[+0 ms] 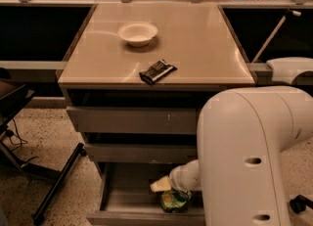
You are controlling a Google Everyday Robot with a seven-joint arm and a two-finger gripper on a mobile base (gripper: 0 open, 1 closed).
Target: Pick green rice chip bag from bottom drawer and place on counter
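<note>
The green rice chip bag (174,201) lies in the open bottom drawer (128,195), near its front right. My gripper (162,185) reaches down into the drawer from my large white arm (244,156) and sits right over the top of the bag, touching or nearly touching it. The arm hides the drawer's right part. The beige counter (195,44) tops the grey cabinet above.
A white bowl (138,33) and a dark wrapped snack bar (157,71) lie on the counter. Two shallower drawers (132,120) stand slightly open above the bottom one. A black stand leg (56,186) crosses the speckled floor at left. A cluttered bench runs behind.
</note>
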